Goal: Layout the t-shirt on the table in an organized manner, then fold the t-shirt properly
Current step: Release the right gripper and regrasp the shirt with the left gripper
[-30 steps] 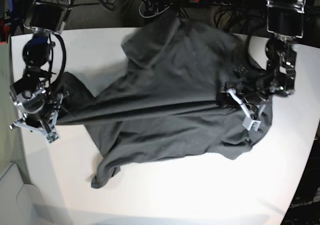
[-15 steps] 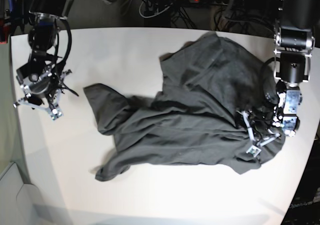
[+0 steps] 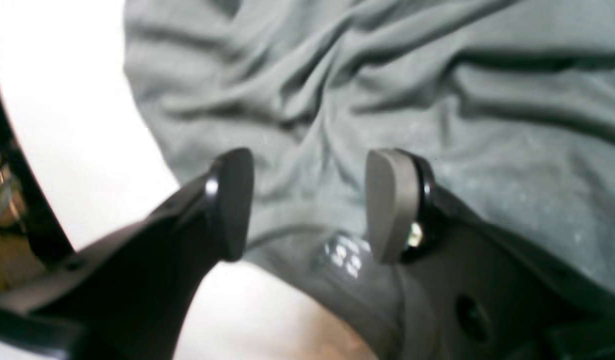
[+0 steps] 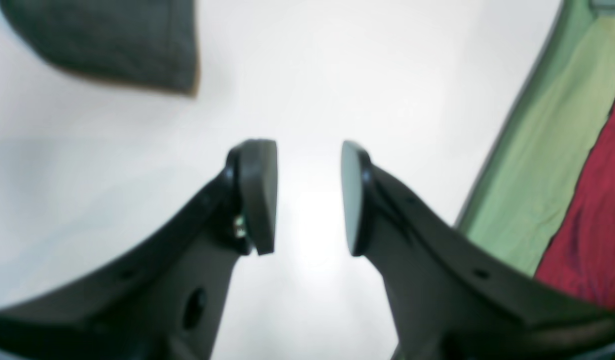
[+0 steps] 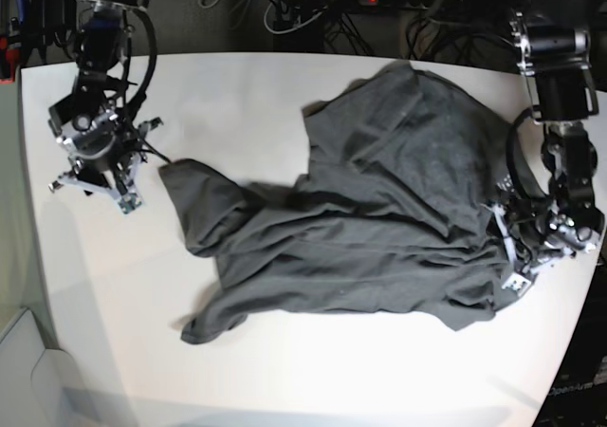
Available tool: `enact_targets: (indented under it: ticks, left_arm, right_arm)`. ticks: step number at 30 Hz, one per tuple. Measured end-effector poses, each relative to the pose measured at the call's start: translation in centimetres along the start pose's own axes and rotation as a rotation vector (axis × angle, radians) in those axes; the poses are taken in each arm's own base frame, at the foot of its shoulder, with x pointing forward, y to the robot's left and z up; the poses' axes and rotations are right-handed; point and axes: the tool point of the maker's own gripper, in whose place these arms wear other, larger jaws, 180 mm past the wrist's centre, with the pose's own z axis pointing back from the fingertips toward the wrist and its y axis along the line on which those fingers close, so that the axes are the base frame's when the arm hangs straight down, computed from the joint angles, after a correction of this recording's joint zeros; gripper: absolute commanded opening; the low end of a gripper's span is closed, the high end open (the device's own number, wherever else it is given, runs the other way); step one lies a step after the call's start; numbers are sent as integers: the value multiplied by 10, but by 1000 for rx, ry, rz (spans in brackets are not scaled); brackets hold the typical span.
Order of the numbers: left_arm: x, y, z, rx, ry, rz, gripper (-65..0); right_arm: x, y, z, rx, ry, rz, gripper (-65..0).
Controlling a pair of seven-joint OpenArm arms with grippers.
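Observation:
The dark grey t-shirt (image 5: 379, 209) lies crumpled across the middle and right of the white table (image 5: 285, 370), with one sleeve (image 5: 194, 199) trailing to the left. My left gripper (image 5: 510, 256) sits at the shirt's right edge. Seen from the left wrist, the left gripper (image 3: 307, 200) is open, low over wrinkled t-shirt cloth (image 3: 387, 75), gripping nothing. My right gripper (image 5: 95, 192) is left of the sleeve, apart from it. In the right wrist view the right gripper (image 4: 307, 195) is open over the bare table (image 4: 337, 75), and a corner of the t-shirt (image 4: 112, 40) shows at top left.
Cables and a power strip (image 5: 398, 0) run behind the table's far edge. A green surface (image 4: 537, 175) and a red one (image 4: 597, 225) lie beyond the table edge beside my right gripper. The table's rounded right edge (image 5: 593, 285) is close to my left gripper.
The shirt, stretched between both grippers a second ago, has dropped and slid right into a heap. My right gripper let go of the sleeve and moved back; my left gripper moved towards the right edge.

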Motion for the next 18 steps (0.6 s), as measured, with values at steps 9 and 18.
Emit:
enact_targets:
  ticks: [9, 18]
  left_arm:
    - [-42, -135, -12, -197, 18, 36, -300]
    - [-64, -127, -9, -176, 23, 17, -299]
  right_arm:
    - [3, 6, -3, 19, -13, 9, -424]
    - [10, 9, -4, 26, -25, 68, -424]
